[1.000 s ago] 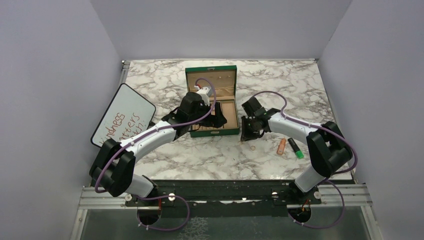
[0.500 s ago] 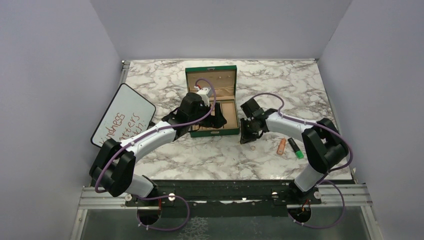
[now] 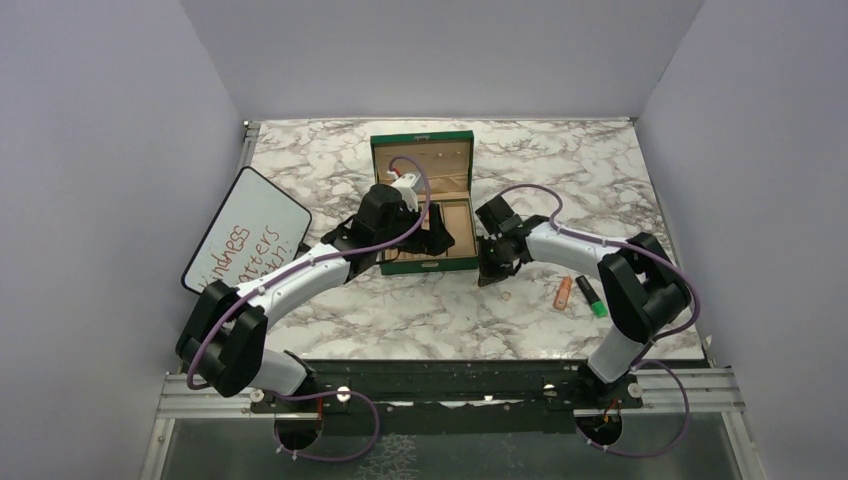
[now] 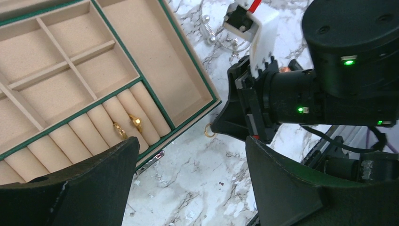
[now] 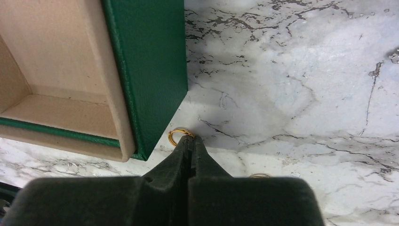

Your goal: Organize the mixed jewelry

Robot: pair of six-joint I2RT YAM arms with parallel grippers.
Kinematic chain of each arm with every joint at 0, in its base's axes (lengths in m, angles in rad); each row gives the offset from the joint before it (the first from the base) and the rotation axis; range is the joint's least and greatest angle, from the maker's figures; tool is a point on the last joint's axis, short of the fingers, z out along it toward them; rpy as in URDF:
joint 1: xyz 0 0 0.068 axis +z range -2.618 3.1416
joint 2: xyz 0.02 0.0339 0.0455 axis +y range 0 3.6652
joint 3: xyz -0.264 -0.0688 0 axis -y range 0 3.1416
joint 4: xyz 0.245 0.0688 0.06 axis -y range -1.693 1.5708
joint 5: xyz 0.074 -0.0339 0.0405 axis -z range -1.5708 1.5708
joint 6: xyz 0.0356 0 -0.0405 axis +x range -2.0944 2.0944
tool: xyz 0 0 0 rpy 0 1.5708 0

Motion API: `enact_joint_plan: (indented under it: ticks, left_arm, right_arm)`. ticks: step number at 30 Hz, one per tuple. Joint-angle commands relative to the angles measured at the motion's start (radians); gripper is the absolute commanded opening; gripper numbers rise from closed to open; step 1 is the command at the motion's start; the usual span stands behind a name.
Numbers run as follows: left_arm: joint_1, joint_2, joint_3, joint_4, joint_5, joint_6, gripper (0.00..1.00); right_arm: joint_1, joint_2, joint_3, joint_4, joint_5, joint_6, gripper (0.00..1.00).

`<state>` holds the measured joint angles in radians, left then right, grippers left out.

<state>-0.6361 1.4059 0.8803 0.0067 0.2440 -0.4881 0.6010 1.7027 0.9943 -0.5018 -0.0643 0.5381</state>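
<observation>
Marble table (image 3: 600, 170) is carrying an open green box (image 5: 146, 70); right gripper (image 5: 190, 138) is touching a gold ring (image 5: 174, 135) beside its corner, left gripper (image 4: 190, 146) is hovering spread above two slotted rings (image 4: 136, 122)

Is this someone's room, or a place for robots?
Probably a robot test booth, not a home: plain grey walls box in a marble-patterned table, and a left arm and right arm are bolted to a metal rail at its edge.

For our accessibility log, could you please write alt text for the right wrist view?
The right gripper, jaws shut, touches its tips to a small gold ring lying on the marble table, beside the corner of an open green box.
</observation>
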Motion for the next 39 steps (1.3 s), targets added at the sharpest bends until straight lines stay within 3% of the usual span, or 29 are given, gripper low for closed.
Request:
enact_joint_plan:
  ticks: [1,10,19,23,31,39]
  left_arm:
    - [0.0,-0.061,-0.02,0.07,0.041,-0.028,0.85]
    - [-0.001,-0.07,-0.13,0.201,0.093,-0.237,0.96]
    - [-0.001,-0.026,-0.217,0.365,0.21,-0.411,0.95]
    - [-0.008,-0.002,-0.23,0.412,0.23,-0.45,0.88]
    - [-0.048,0.057,-0.244,0.515,0.244,-0.457,0.55]
    - [-0.051,0.108,-0.219,0.548,0.233,-0.466,0.47]
  right_arm:
    - [0.006,-0.043,-0.044,0.02,0.054,0.029,0.01]
    - [0.007,-0.24,-0.188,0.163,0.036,0.102,0.01]
    - [0.006,-0.41,-0.317,0.337,-0.047,0.143,0.01]
    - [0.006,-0.454,-0.334,0.36,-0.065,0.154,0.01]
    - [0.007,-0.531,-0.338,0.413,-0.163,0.163,0.01]
    - [0.007,-0.542,-0.299,0.39,-0.166,0.158,0.01]
